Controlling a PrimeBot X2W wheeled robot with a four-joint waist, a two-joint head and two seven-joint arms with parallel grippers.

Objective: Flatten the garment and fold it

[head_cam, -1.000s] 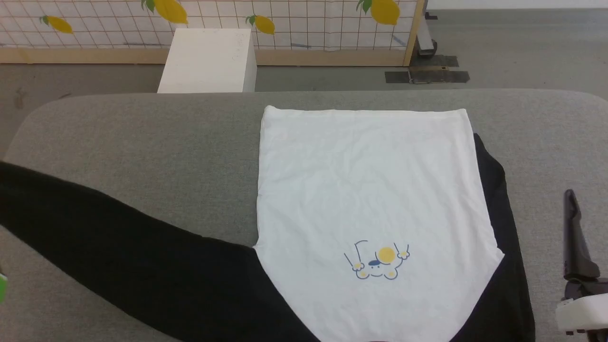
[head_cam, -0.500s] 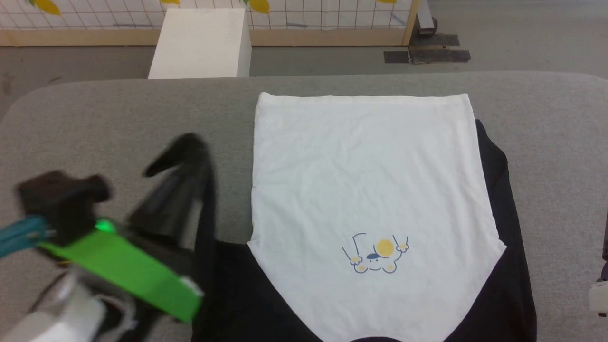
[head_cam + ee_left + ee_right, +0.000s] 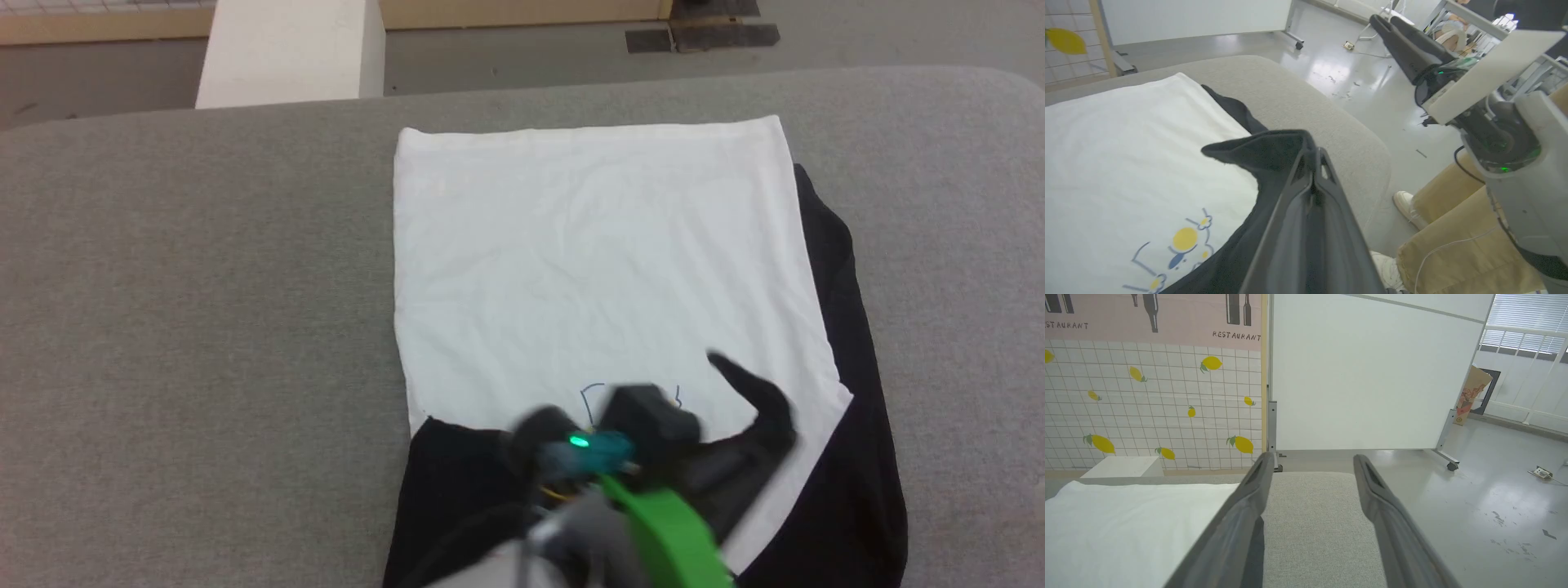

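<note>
One black sleeve of the T-shirt is pinched between the closed fingers of the left gripper, bunched at and just beyond their tips; the white body of the shirt is spread flat on the grey table, to the left of those fingers in the left wrist view, with the yellow-and-blue print near them; the fingers of the right gripper are held well apart with nothing between them, the shirt's white edge lying beside the left one and bare table beyond; the cloth is judged light, soft and limp, so it would sag and drag from any single hold; a hold near the cuff or a hem corner is judged best, and the sleeve should be laid down gently so that the flat body is not pulled out of shape.
</note>
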